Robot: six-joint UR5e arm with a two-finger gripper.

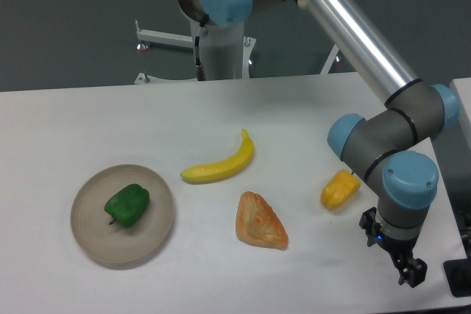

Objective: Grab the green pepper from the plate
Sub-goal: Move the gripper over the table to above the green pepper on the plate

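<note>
Camera view. We see a white table [88, 119] with the arm reaching over it from the rear. The arm's silver tube [357, 31] runs from the upper centre down toward the right, ending in grey joints with blue caps.

The gripper [412, 271] hangs at the lower right corner of the table, near the front edge, pointing downward. It is small and dark in this view, and its fingers are spread. We see nothing held in it.

The green pepper [128, 204] lies on the plate [92, 239] at the left side of the table. It sits slightly behind the plate's centre, inside the rim, with its dark stem pointing toward the lower left. The plate rests flat on the table. The pepper and the plate are well apart from the gripper, on the opposite side of the table.

Between them we note three other items:
- A banana [221, 165] lies near the table's centre, curved, with its tip pointing up and to the right. It is near the plate but not touching it.
- A triangular orange-brown pastry [259, 220] lies just below the banana, apart from it.
- A yellow pepper [339, 189] lies to the right of the pastry, just beside the arm's lower joint and partly under it in the picture.
</note>
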